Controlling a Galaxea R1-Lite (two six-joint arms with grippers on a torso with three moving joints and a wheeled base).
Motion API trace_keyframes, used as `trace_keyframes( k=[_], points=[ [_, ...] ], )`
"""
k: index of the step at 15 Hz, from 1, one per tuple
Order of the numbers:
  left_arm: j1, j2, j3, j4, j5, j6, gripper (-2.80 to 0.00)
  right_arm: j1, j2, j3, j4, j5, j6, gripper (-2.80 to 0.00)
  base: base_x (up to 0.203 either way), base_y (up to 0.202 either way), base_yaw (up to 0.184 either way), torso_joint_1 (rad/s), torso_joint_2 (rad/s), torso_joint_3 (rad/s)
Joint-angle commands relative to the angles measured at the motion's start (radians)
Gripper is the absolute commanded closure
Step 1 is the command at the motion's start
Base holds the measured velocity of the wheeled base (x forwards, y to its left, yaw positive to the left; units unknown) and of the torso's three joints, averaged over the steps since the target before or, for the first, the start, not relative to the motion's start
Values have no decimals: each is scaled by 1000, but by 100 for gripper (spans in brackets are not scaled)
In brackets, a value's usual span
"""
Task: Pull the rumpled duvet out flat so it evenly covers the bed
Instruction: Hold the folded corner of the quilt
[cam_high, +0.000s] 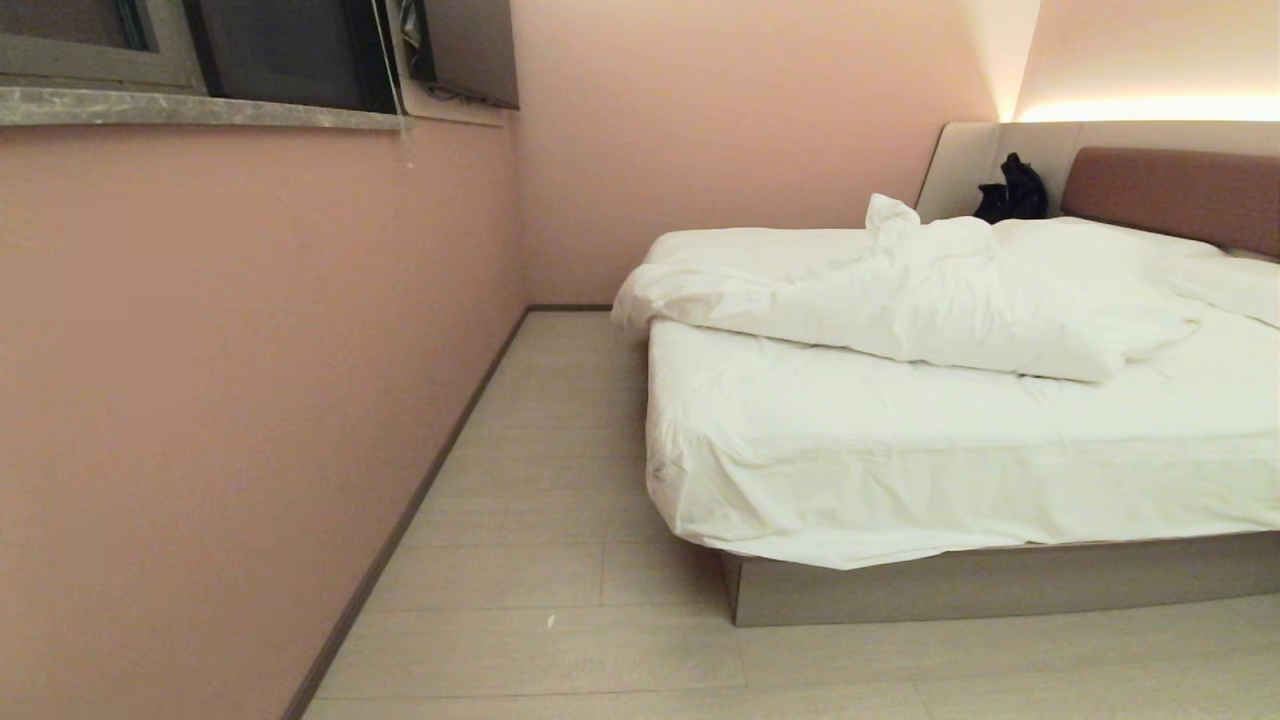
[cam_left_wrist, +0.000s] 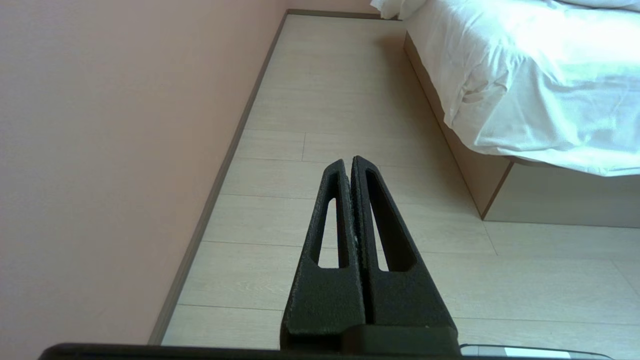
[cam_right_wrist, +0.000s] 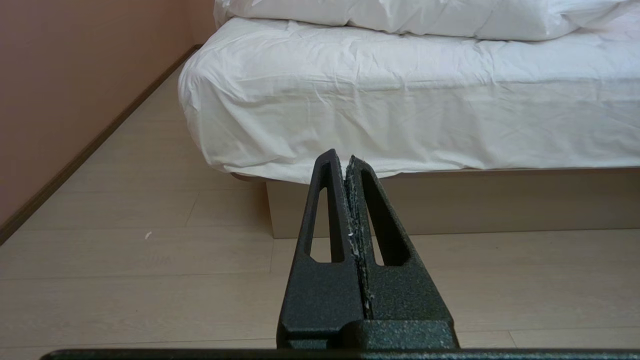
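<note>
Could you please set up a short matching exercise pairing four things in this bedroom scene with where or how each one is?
Things:
1. rumpled puffy white duvet
2. small black bag
3. left claw
4. reddish-brown padded headboard

States:
A. shut, above the pale floor
B. bunched across the bed's far half
C. at the bed's far end, on the right
D. in the corner beside the headboard

Pairs: 1-B, 2-D, 3-A, 4-C

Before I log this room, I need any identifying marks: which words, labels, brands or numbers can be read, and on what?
None: no readable text appears in any view.
The duvet, the bed base and the headboard are plain.
The black bag by the headboard shows no legible label.
The left tool and right tool bear no markings.
</note>
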Motion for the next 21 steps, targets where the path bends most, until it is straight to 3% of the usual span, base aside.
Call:
trace_keyframes(
  k=[1,21],
  points=[
    [0,0,0,1,1,-1,0,0,2,0,0,0,-1,0,0,0,0,0,0,0],
    [0,0,0,1,1,0,0,0,2,0,1,0,-1,0,4,0,0,0,0,0]
  ],
)
